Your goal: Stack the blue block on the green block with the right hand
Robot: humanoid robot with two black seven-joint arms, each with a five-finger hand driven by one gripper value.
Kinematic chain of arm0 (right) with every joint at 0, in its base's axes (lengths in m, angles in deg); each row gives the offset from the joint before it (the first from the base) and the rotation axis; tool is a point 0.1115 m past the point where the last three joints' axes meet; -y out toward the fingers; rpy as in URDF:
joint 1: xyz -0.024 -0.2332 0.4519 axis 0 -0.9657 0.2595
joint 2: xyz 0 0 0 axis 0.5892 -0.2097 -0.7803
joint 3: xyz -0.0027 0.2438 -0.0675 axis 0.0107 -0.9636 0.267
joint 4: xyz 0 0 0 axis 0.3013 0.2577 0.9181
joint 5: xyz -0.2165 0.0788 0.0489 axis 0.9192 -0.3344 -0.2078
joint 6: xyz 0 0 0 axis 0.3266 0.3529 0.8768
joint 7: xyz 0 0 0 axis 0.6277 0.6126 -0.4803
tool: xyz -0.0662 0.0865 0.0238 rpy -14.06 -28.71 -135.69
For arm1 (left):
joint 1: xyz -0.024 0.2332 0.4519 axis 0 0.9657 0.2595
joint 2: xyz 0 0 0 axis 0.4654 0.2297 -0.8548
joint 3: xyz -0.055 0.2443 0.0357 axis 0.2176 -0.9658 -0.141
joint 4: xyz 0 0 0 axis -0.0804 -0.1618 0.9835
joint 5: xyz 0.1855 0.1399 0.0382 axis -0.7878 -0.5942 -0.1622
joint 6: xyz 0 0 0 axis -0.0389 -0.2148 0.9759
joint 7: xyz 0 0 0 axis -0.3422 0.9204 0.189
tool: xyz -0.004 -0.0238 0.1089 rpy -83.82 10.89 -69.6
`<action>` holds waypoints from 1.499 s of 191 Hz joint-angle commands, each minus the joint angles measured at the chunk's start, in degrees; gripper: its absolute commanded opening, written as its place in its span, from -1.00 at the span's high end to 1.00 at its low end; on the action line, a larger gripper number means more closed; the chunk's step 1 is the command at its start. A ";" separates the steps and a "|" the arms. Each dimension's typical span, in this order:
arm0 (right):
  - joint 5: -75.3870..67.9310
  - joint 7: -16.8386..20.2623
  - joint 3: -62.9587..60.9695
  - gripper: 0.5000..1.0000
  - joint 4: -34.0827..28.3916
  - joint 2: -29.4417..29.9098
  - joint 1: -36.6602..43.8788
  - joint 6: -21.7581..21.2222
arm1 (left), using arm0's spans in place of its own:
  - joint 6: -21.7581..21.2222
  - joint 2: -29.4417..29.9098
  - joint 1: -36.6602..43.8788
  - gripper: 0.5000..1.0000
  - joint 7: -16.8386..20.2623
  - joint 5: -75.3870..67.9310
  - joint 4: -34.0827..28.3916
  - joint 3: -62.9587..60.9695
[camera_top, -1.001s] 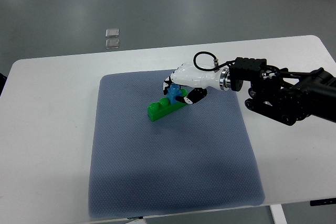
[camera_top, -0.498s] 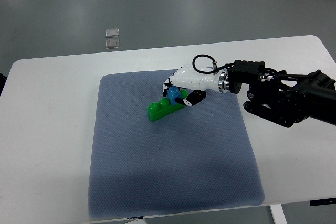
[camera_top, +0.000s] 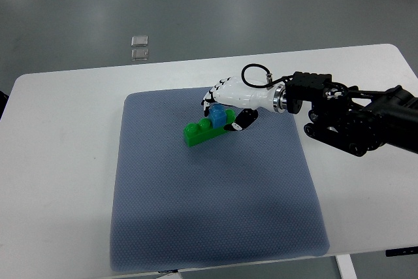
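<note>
I read this as the tail end of the placing step. The blue block (camera_top: 219, 117) sits on top of the green block (camera_top: 204, 131), just right of its middle, and both rest on the grey mat (camera_top: 209, 213) that covers the middle of the white tabletop (camera_top: 59, 161). My right hand (camera_top: 225, 104) is over the blue block with its fingers (camera_top: 210, 98) arched above and its thumb (camera_top: 243, 121) low beside it; from this angle I cannot tell whether they grip the block or have let go. Whether the studs are fully seated I can't judge either. Next I would want the fingers clear of the block, then a straight lift away without dragging the stack sideways. The left arm is out of view.
</note>
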 commanded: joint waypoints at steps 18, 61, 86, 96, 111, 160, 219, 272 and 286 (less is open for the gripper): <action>-0.07 -0.07 -0.01 -0.41 -0.02 -0.17 0.13 -0.11 | 0.00 0.00 0.00 -1.00 0.00 0.00 0.00 0.00; -0.24 -0.33 -0.63 -0.59 -0.64 -0.26 0.31 -0.37 | 0.00 0.00 0.00 -1.00 0.00 0.00 0.00 0.00; -1.91 -0.42 -0.80 -0.65 -1.87 -0.61 0.39 -0.72 | 0.00 0.00 0.00 -1.00 0.00 0.00 0.00 0.00; -3.84 0.02 -0.80 -0.65 -2.22 -0.61 0.66 -1.34 | 0.00 0.00 0.00 -1.00 0.00 0.00 0.00 0.00; -7.62 0.11 -0.89 -0.65 -2.40 -0.70 1.36 -4.24 | 0.00 0.00 0.00 -1.00 0.00 0.00 0.00 0.00; -23.01 1.25 -10.21 -0.66 -2.84 -3.51 1.18 -16.37 | 0.00 0.00 0.00 -1.00 0.00 0.00 0.00 0.00; -52.62 7.49 -16.18 -0.65 -0.73 -5.10 -3.03 -21.38 | 0.00 0.00 0.00 -1.00 0.00 0.00 0.00 0.00; -74.77 13.21 -19.44 -0.65 6.22 -2.90 -7.52 -22.52 | 0.00 0.00 0.00 -1.00 0.00 0.00 0.00 0.00; -81.80 14.52 -19.44 -0.65 7.71 -2.28 -7.87 -22.52 | 0.00 0.00 0.00 -1.00 0.00 0.00 0.00 0.00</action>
